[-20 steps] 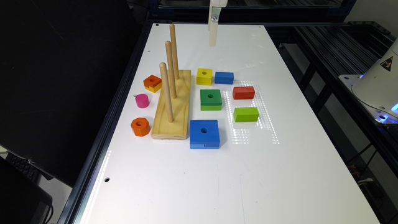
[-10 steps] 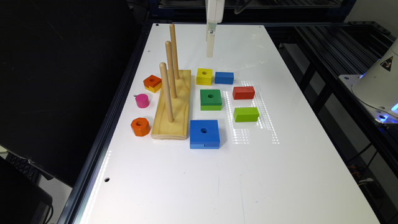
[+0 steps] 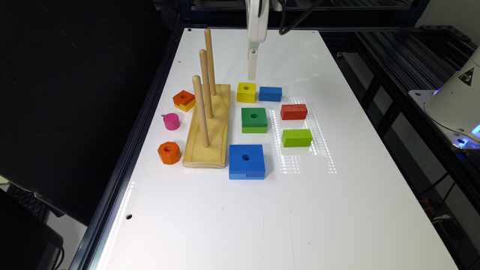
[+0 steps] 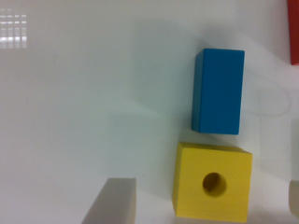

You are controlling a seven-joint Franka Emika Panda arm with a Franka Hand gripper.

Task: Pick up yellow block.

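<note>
A: How do the jaws stand?
B: Spread apart and empty. In the wrist view 1 pale fingertip (image 4: 112, 200) shows on one side of the yellow block (image 4: 212, 182) and the edge of the other at the far side, neither touching it.
A: And the gripper itself?
B: The gripper (image 3: 252, 69) hangs above the white table (image 3: 262, 217), just behind the yellow block (image 3: 246, 92) in the exterior view.
A: Where does that block lie?
B: Flat on the table, hole upward, just beside the small blue block (image 3: 270, 94) (image 4: 218, 91) on the exterior view's right, with the wooden peg base (image 3: 208, 127) and its 3 pegs on the exterior view's left.
A: What lies further out?
B: The green square block (image 3: 254, 120) sits near in front of it, then the red block (image 3: 294, 111), the lime block (image 3: 297, 137) and the large blue square block (image 3: 246, 161)
</note>
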